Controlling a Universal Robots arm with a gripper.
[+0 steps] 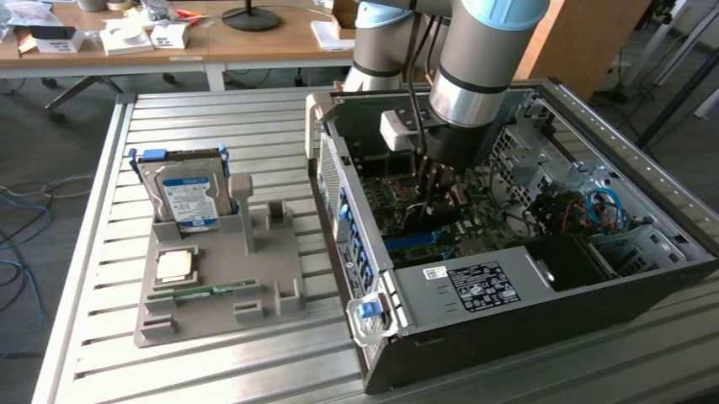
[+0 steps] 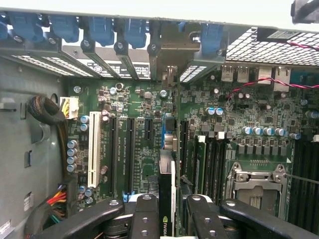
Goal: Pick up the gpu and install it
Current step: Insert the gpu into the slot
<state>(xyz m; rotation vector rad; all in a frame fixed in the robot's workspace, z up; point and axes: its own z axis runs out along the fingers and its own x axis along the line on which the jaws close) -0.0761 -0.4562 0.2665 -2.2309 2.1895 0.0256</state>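
My gripper [image 1: 439, 200] reaches down into the open computer case [image 1: 494, 290] over the motherboard. In the wrist view the gripper [image 2: 167, 219] is shut on the gpu [image 2: 168, 184], a thin dark card seen edge-on between the black fingers [image 2: 144, 216]. A green logo shows on the card near the fingers. The card runs along the blue expansion slot [image 2: 164, 132], and its silvery bracket [image 2: 174, 47] stands at the case's rear slot openings. I cannot tell whether the card's edge sits in the slot or just above it.
On the exterior view's left, a grey fixture [image 1: 214, 316] holds a blue-labelled hard drive [image 1: 185, 198], a small chip [image 1: 174, 267] and a green memory stick [image 1: 208, 292]. Inside the case are a white slot [image 2: 93, 149], a processor socket [image 2: 256, 186] and cable bundles [image 2: 47, 112].
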